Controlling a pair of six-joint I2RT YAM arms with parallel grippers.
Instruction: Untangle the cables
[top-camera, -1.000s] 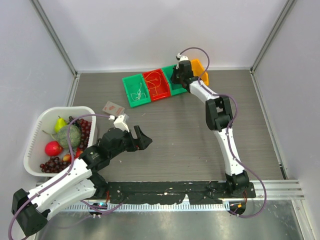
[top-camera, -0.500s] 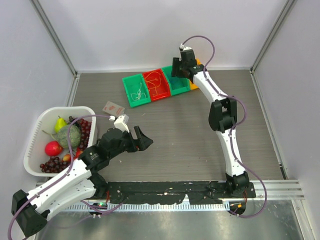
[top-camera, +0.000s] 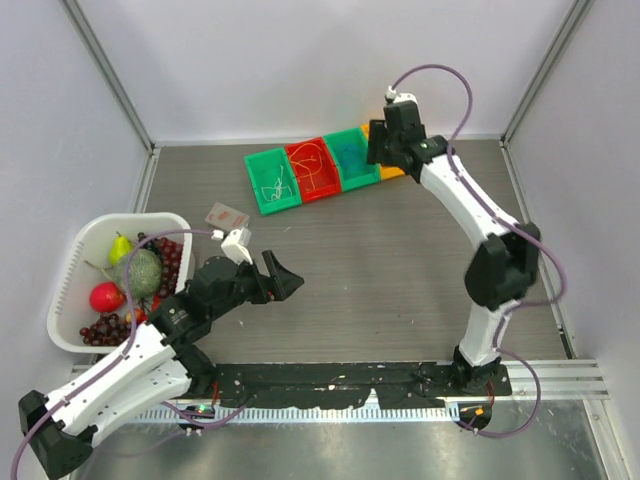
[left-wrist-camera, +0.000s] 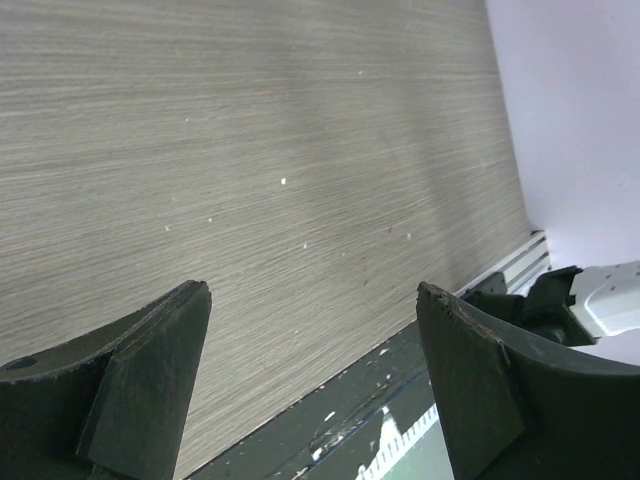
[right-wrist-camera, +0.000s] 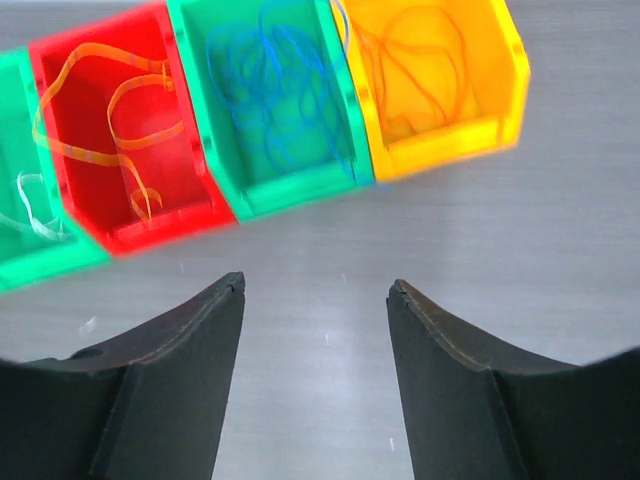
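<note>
The cables (right-wrist-camera: 280, 90) lie in a row of bins (right-wrist-camera: 300, 195) at the top of the right wrist view, blue ones in a green bin. The right gripper (right-wrist-camera: 315, 285) is wide and holds nothing. The left gripper (left-wrist-camera: 312, 290), lower left in the top view, is wide too, over the table (left-wrist-camera: 250, 150).

Top external: fixed camera high behind arm bases, angled down over whole table (top-camera: 380, 260), both arms in frame. Left wrist: well above table, facing across it toward right wall; left gripper (left-wrist-camera: 312, 290) fills bottom. Right wrist: looking steeply down, close above row of coloured bins (right-wrist-camera: 295, 190); right gripper (right-wrist-camera: 317, 282) at bottom. Top view shares bins, rail, table with wrist views.
</note>
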